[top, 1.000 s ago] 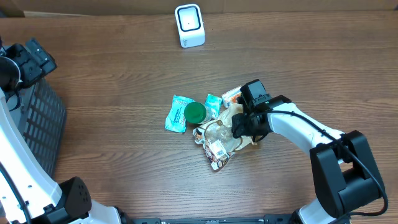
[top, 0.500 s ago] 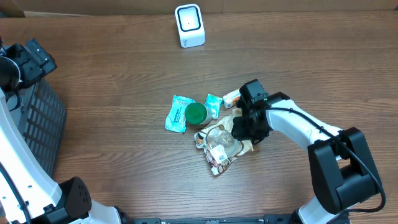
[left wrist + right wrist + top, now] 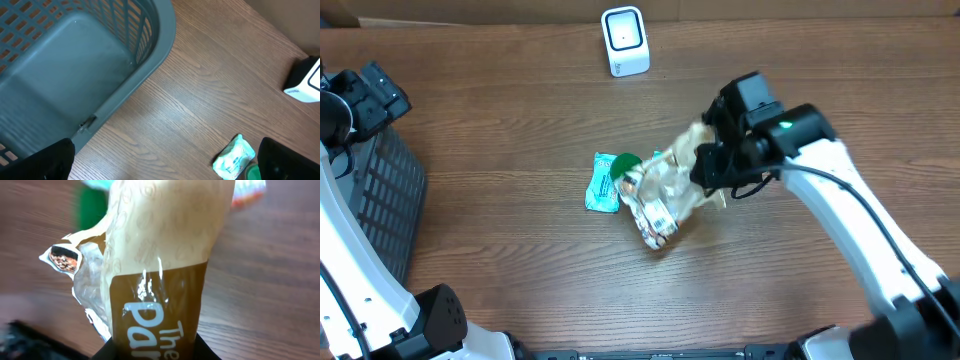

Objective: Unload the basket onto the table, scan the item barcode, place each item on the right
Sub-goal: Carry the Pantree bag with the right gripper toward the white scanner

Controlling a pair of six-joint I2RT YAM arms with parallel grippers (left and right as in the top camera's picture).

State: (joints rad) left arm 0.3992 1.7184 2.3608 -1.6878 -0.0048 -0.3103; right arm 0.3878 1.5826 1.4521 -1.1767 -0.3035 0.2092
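bag (image 3: 165, 255): cream with faint print, brown band, white lettering. packet (image 3: 603, 184) teal-white. cap (image 3: 623, 163) green. scanner (image 3: 624, 40) white. basket (image 3: 75, 65) grey, slotted. table (image 3: 500, 120) dark wood grain.

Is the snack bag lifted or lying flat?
Lifted: the right gripper clamps the snack bag, which hangs from it; its far end may touch the table.

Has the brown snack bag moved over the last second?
Yes. The snack bag, clamped in the right gripper, has been lifted and shifted toward the white scanner, and now overlaps the green lid.
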